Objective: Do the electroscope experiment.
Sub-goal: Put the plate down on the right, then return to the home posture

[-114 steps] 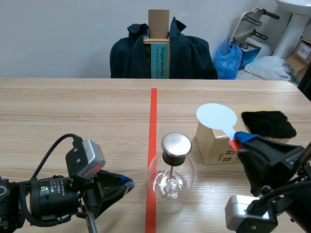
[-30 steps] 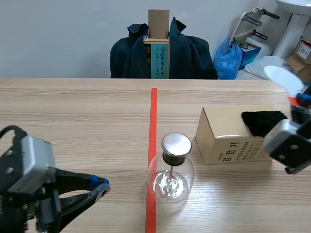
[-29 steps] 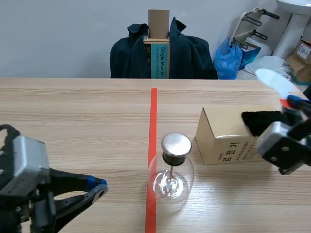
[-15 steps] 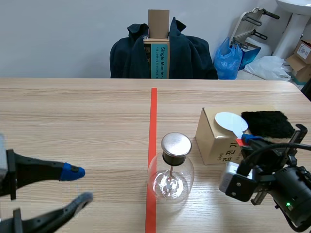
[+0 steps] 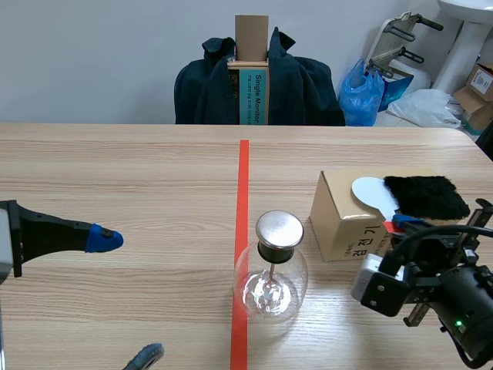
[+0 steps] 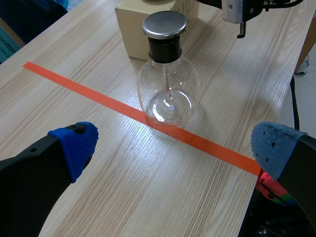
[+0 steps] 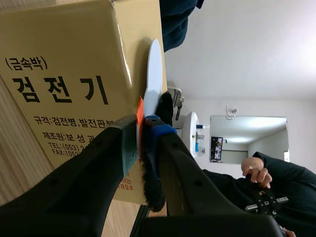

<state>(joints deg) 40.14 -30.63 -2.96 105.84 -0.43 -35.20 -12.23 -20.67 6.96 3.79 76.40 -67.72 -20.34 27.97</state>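
Right gripper, low beside the brown cardboard box, grasps a white round paddle by its red handle, disc over the box top. Left gripper stands released, fingers wide apart, facing the metal-capped clear glass flask, thin rod inside

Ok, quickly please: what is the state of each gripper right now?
Left gripper: open, holding nothing.
Right gripper: closed on the red handle of the white paddle.

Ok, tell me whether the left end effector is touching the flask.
Apart. Left wrist view shows bare table between the open left end effector and the flask.
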